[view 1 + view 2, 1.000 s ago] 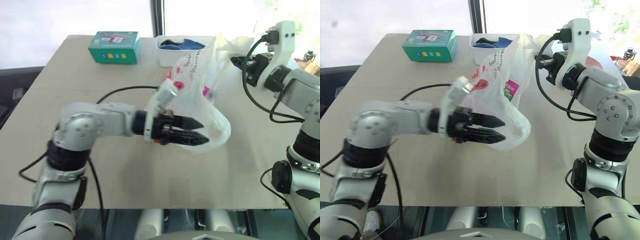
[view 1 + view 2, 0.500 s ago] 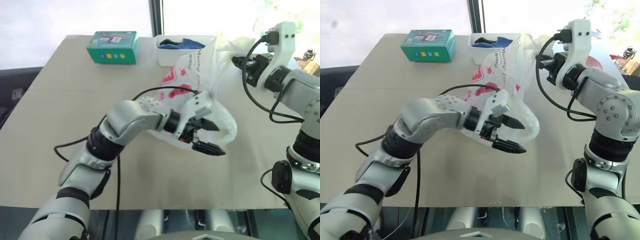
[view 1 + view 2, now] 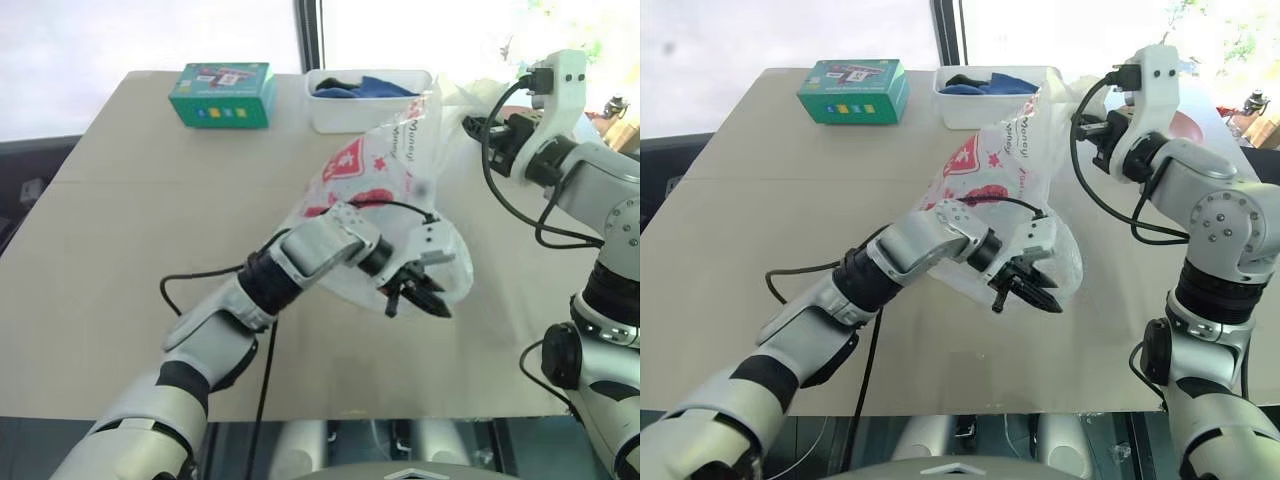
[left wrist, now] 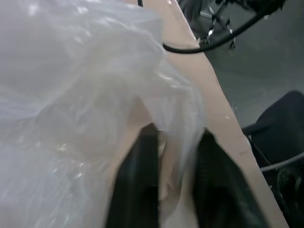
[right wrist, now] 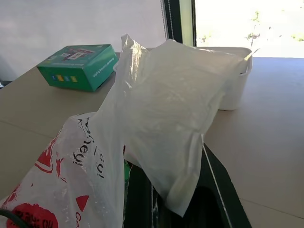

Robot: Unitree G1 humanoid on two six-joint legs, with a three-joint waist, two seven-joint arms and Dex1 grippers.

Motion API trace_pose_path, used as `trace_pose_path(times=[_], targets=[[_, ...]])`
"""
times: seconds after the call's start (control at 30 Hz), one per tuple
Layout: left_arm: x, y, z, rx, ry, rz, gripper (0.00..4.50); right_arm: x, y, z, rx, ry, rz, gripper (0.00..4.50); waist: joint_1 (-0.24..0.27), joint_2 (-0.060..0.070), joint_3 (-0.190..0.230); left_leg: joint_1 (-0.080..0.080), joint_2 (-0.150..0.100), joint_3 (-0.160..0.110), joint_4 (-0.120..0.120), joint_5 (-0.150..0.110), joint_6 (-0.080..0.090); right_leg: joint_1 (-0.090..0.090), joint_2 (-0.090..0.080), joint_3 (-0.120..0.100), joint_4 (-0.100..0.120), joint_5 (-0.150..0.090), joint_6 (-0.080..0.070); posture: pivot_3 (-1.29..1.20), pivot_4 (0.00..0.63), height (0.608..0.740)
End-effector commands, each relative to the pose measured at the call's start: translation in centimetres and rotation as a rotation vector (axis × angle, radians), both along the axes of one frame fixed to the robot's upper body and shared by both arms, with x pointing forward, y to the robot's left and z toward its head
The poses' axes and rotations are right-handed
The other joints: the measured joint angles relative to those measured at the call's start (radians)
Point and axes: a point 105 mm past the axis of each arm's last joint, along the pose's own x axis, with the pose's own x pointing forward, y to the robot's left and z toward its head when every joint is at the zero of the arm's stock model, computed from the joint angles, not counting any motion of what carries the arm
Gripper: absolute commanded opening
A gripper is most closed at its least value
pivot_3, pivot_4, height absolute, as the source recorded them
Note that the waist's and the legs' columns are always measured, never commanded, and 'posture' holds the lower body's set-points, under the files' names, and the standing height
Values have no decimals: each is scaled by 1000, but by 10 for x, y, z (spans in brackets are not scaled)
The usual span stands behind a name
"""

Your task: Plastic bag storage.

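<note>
Thin crinkly translucent white plastic bag with red print (image 3: 385, 170) stretched above tan counter (image 3: 130, 230), top pinched in closed right claw (image 3: 468, 123), lower edge between parted fingers of open left claw (image 3: 420, 297).

The thin translucent white plastic bag with red print (image 3: 385, 170) covers most of the left wrist view, its film showing behind and between the left gripper's 2 black fingers (image 4: 140, 185). In the right wrist view the bag's folded top hides the right gripper (image 5: 173, 190) only partly. The white rectangular tub (image 3: 325, 105) holds dark blue items (image 3: 365, 88) too small to identify. The green box's (image 3: 225, 95) printing is illegible.
</note>
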Motion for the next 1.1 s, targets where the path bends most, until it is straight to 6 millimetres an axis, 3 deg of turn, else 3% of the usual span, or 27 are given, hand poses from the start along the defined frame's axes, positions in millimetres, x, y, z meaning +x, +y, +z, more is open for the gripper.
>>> trace_pose_path(times=[0.03, 0.1, 0.17, 0.2, 0.27, 0.33, 0.43, 0.5, 0.63, 0.77, 0.93, 1.1], targets=[[10, 22, 78, -357, 138, 80, 10, -3, -12, 15, 32, -60, -33, 0, 0, 0, 0, -1, 0, -1, 0, 0, 0, 0, 0, 0, 0, 0, 0, 0, 150, 740], [15, 42, 113, -532, 193, 113, 10, -1, -17, 18, 55, -63, -41, 0, -3, 0, 0, -3, 0, -3, 2, 0, 0, -2, -1, 1, 1, 0, 0, 0, 150, 740], [30, 75, 164, -765, 215, 213, 10, 2, -23, 33, 127, -96, -40, 0, -4, 0, 0, -3, 0, -3, 2, 0, 0, -2, -1, 1, 1, 0, 0, 0, 150, 740], [33, 87, 179, -835, 222, 245, 10, 3, -25, 39, 150, -107, -37, 0, -5, 0, 1, -4, 0, -3, 2, 0, 0, -2, -1, 0, 1, 0, 0, 0, 150, 740], [44, 112, 214, -981, 200, 336, 10, 4, -25, 56, 191, -146, -17, 0, -8, 0, 1, -4, 0, -3, 3, 0, 0, -2, -1, 0, 1, 0, 0, 0, 150, 740], [47, 140, 253, -1114, 105, 399, 10, 5, -25, 86, 268, -201, 20, 0, -11, 0, 1, -4, -1, -3, 2, 0, 0, -2, -1, 0, 2, 0, 0, 0, 150, 740], [48, 167, 283, -1212, 97, 437, 10, 3, -26, 120, 348, -257, 60, 0, -13, 1, 2, -4, -1, -2, 1, 0, 0, -3, -1, -3, 1, 0, 0, 0, 150, 740], [51, 176, 289, -1198, 81, 479, 10, 1, -29, 137, 368, -285, 65, 0, -13, 1, 2, -4, -1, -2, -1, 0, 0, -3, -1, -4, -1, 0, 0, 0, 150, 740], [54, 162, 266, -1038, -19, 517, 10, -5, -31, 154, 338, -333, 68, 0, -10, 1, 2, -4, -2, -1, -2, 0, 0, -3, -1, -4, -2, 0, 0, 0, 150, 740], [55, 151, 247, -973, -40, 524, 10, -10, -33, 144, 299, -321, 47, 0, -15, 1, 2, -4, -2, 0, -1, 0, 0, -3, -2, -4, -1, 0, 0, 0, 150, 740], [49, 148, 209, -864, -58, 564, 10, -25, -30, 106, 234, -272, 40, 0, -24, 1, 2, -4, -1, 2, -2, 0, -1, -5, -1, -1, -1, 0, 0, 0, 150, 740], [48, 153, 146, -680, -106, 696, 10, -47, -31, 30, 65, -116, -15, 0, -21, 2, 1, -1, 0, 4, -4, 0, -1, -4, -2, 1, 0, 0, 0, 0, 150, 740]])
